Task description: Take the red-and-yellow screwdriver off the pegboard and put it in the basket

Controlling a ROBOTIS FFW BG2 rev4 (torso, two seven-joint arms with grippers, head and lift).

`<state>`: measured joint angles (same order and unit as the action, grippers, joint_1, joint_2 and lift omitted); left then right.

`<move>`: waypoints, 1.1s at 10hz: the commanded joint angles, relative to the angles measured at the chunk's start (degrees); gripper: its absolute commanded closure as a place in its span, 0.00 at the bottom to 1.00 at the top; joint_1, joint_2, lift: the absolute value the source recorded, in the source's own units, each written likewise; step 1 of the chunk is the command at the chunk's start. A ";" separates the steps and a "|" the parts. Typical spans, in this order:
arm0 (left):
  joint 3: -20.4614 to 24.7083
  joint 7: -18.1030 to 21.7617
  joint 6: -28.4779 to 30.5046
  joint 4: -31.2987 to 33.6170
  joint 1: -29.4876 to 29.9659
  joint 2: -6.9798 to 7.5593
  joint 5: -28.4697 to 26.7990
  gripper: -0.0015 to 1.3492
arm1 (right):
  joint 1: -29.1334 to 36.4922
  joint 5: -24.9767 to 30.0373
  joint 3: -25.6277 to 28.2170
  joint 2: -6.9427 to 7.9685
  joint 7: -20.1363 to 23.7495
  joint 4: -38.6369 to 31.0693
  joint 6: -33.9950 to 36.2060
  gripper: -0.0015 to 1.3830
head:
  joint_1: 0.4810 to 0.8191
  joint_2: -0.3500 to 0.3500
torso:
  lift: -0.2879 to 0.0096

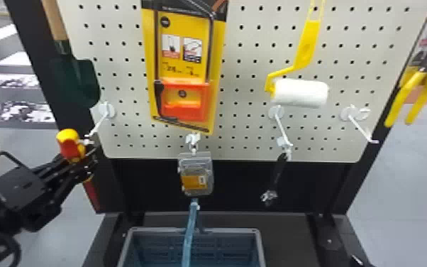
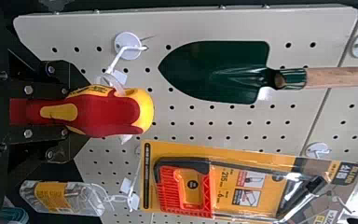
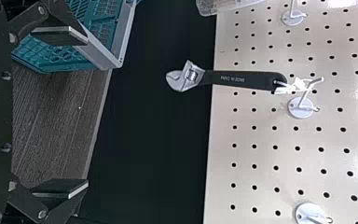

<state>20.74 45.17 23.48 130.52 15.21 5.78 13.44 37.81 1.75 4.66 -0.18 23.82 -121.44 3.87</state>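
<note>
The screwdriver (image 1: 69, 145) stands upright at the pegboard's lower left, its red-and-yellow handle up beside a white hook. My left gripper (image 1: 81, 164) is shut on it below the handle's top. In the left wrist view, the fingers of the left gripper (image 2: 46, 111) press the screwdriver (image 2: 107, 112) from both sides; a clear loop and white tag join its handle to the hook tip. At the bottom right edge, a dark tip of the stand's frame (image 1: 357, 261) shows. The right gripper (image 3: 60, 112) is open and holds nothing. The blue-grey basket (image 1: 195, 230) stands on the base below the board.
A green trowel (image 2: 214, 72) hangs above the screwdriver, with a packaged saw (image 1: 184, 71) to its right. A small clear pack (image 1: 195, 177) hangs over the basket. Farther right are an adjustable wrench (image 3: 228, 78), a paint roller (image 1: 299, 93) and a bare hook (image 1: 361, 127).
</note>
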 commanded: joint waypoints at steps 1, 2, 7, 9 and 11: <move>1.32 -1.40 0.52 3.01 4.02 -1.38 2.03 0.79 | 0.00 0.00 0.00 0.23 0.00 0.14 0.00 0.15 | 0.20 0.50 | 0.63; 1.40 -4.30 -0.28 3.29 7.59 -2.44 5.81 0.79 | 0.00 0.00 0.00 0.23 0.00 0.00 0.00 0.15 | 0.20 0.50 | 0.63; -5.54 -18.36 -9.15 2.87 16.82 -4.20 21.54 0.79 | 0.00 0.09 0.00 0.23 0.27 -0.14 0.26 0.15 | 0.20 0.50 | 0.63; -8.70 -21.44 -12.32 0.34 18.42 -4.28 25.85 0.79 | 0.00 0.09 0.00 0.23 0.27 -0.14 0.26 0.15 | 0.20 0.50 | 0.63; -11.78 -22.14 -14.51 -3.32 18.42 -4.20 28.22 0.79 | 0.00 0.09 0.00 0.23 0.27 -0.14 0.26 0.15 | 0.20 0.50 | 0.63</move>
<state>9.73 23.01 9.36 128.16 33.75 1.52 41.20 37.86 1.85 4.66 -0.18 24.08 -121.58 4.13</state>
